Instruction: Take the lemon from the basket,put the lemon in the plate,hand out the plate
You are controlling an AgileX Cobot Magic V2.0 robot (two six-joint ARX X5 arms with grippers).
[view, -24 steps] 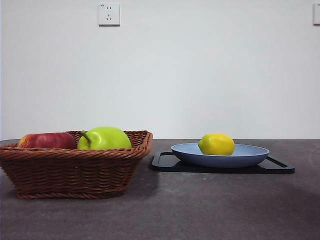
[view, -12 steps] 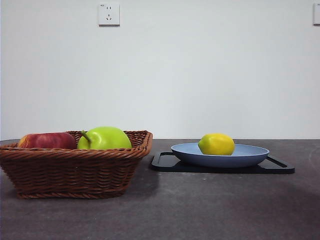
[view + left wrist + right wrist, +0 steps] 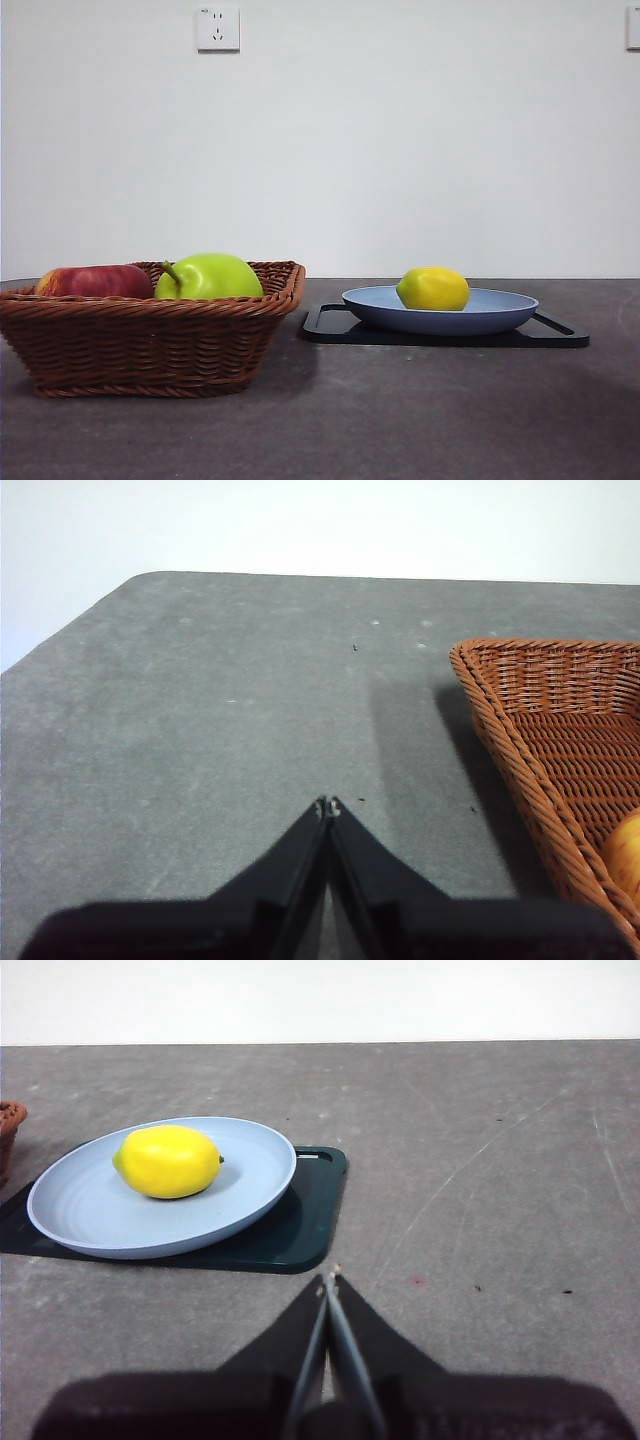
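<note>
Currently lemon (image 3: 432, 288) lies in plate (image 3: 440, 310), plate on black tray (image 3: 560, 332), beside basket (image 3: 150, 335). Right gripper (image 3: 329, 1282) near plate, jaws closed, empty. Left gripper (image 3: 328, 806) closed, empty, beside basket. Plate likely rigid, light, smooth; lemon may roll. Grip exposed rim, keep level.

Stretching wide and flat: a dark grey table (image 3: 420, 420), finely speckled and scuffed. Sitting directly on it at the left, a brown wicker basket (image 3: 150, 345). Lying directly on it to the right, just beside the basket, a flat black tray (image 3: 330, 325), slightly farther back.
</note>
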